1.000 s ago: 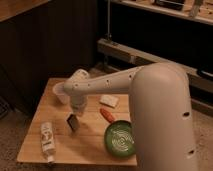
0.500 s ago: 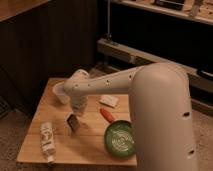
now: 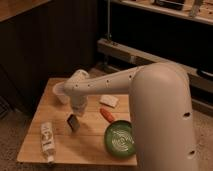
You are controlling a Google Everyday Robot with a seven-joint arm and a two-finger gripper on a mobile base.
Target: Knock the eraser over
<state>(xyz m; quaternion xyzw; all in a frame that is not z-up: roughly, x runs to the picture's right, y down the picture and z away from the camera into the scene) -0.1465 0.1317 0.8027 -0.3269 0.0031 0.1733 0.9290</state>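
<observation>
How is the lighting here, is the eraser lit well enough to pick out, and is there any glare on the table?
Camera view: dim, warm light, with a near-black background. The wooden table is bright and shows no glare. The eraser stands out as a dark block against it. The gripper hangs just above it, and its pale tip contrasts with the eraser's tone. The pale arm fills the right side.

Dark wood-panelled wall (image 3: 50, 40) behind a wooden table (image 3: 86, 143) — speckled floor (image 3: 12, 134), dim light.

Nothing is legible on the bottle label (image 3: 47, 138) or the gripper (image 3: 78, 111) above the eraser (image 3: 73, 122).
</observation>
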